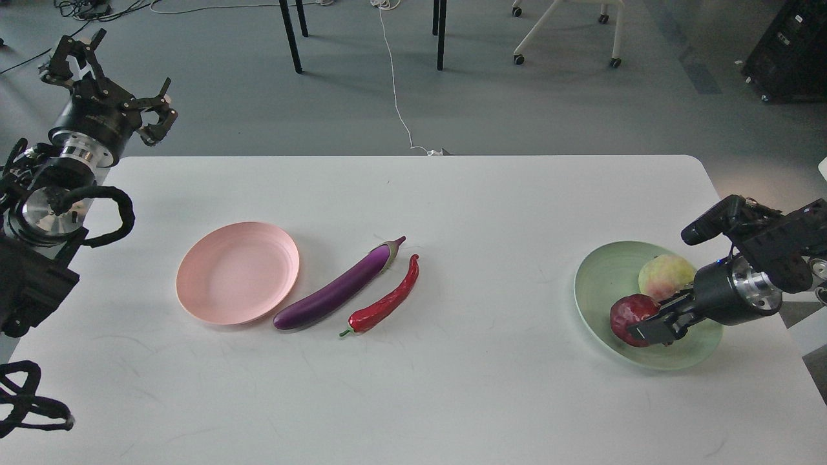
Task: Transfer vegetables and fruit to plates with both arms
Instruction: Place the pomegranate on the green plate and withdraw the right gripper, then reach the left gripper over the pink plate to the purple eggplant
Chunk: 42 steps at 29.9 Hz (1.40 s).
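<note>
The right gripper point(652, 320) is sitting over the green plate point(597, 284), fingers wrapping the pomegranate point(630, 313) beside the bumpy yellow fruit point(665, 274). The left gripper point(123, 84) is hanging spread and empty. The glossy eggplant point(336, 289) and chili point(387, 300) are lying beside the pink plate point(236, 271), probably light and slippery, so I'm thinking grab mid-length.
</note>
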### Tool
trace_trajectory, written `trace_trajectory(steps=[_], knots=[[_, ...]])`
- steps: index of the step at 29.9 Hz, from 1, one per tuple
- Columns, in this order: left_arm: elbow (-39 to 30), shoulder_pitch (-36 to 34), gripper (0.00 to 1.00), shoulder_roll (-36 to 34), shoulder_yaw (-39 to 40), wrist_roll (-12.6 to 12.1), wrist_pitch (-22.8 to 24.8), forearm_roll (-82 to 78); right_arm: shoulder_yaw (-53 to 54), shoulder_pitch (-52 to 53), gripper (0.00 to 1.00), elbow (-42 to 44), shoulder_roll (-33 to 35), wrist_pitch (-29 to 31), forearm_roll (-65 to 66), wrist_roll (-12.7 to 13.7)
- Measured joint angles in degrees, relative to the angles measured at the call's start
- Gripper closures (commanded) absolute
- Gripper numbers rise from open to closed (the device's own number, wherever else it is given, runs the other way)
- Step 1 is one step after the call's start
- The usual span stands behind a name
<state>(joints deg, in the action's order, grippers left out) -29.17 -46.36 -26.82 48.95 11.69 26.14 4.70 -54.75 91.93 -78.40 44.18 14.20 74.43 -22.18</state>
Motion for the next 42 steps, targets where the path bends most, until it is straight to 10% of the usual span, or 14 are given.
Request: trace_trajectory(steps=[8,19,30,42], knots=[[0.14,-1.05,0.02,-0.53,-0.09,-0.31,-0.61,-0.74,4.25,-0.41,0.02,0.15,3.40,0.09,-0.74,0.75],[-10.10,-3.80,0.02,-8.33,-6.74,-0.42,0.30,-6.78,36.22,-9.08,0.01,10.79,6.05,-0.42,-21.98,0.63],[-29.22,-5.80,0.04,-12.13,-11.99,0.08,0.19,-45.56,65.70,-24.63,0.01,36.09,-6.28,-0.40,-37.89,-0.06],[-45.50,-4.10,0.14,-4.99,-19.50,0.12,-2.81,-99.01,77.56,-42.11,0.01,37.96,-7.10,2.85,-76.16,-0.56]])
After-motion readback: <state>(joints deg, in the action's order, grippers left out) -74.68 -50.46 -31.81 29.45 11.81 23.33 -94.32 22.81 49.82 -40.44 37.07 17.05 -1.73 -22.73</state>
